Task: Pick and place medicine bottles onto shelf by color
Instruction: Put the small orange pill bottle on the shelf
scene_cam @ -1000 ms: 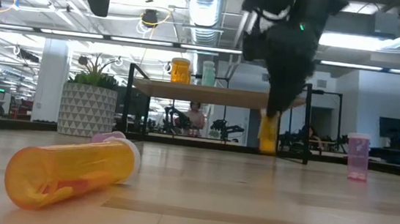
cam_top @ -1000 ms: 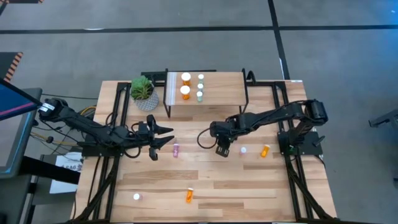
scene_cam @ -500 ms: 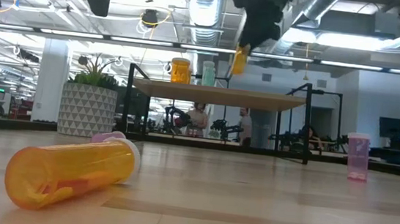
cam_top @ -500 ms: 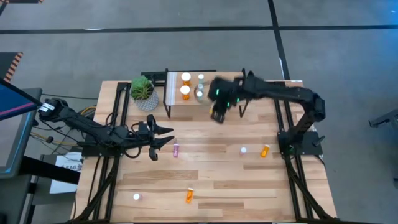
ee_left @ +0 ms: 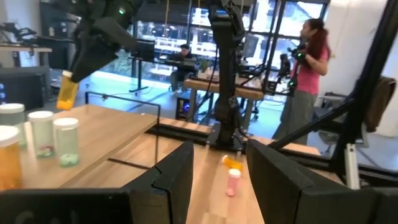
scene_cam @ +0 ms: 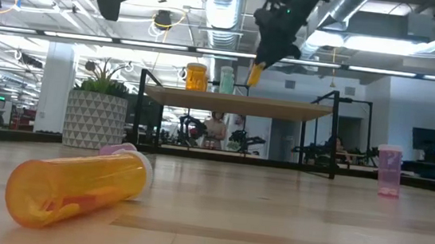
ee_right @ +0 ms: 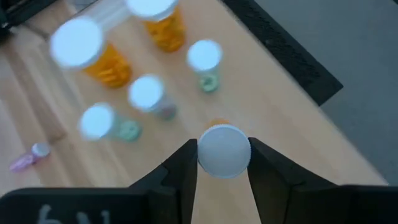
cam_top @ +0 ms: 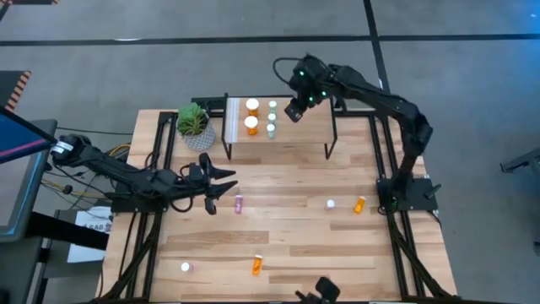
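A: How is the right arm posed?

B: It reaches high and far across the table, elbow bent, with the right gripper (cam_top: 294, 111) pointing down above the low light-wood shelf on thin black legs (cam_top: 304, 127). Its fingers (ee_right: 180, 167) are clamped on a small orange pill bottle with a white round cap (ee_right: 224, 151); in the low view that bottle (scene_cam: 253, 73) hangs clear of the board.

A: What lies closest to that gripper?

B: Just beside and below it, three small teal-green bottles with white caps (cam_top: 272, 117) stand on the shelf. Beyond those stand two larger orange bottles with white caps (cam_top: 251, 116), nearer the shelf's white strip.

A: And farther off?

B: On the tabletop, well away, a small orange bottle (cam_top: 359, 204) lies beside a white-capped one (cam_top: 330, 203). A pink bottle (cam_top: 239, 203) lies just past the left gripper (cam_top: 229, 185).

A: The left arm?

B: It stretches high over the table's left side, its jaws parted around nothing. Farthest out, another orange bottle (cam_top: 256, 265) and a white-capped bottle (cam_top: 185, 267) sit near the front edge.
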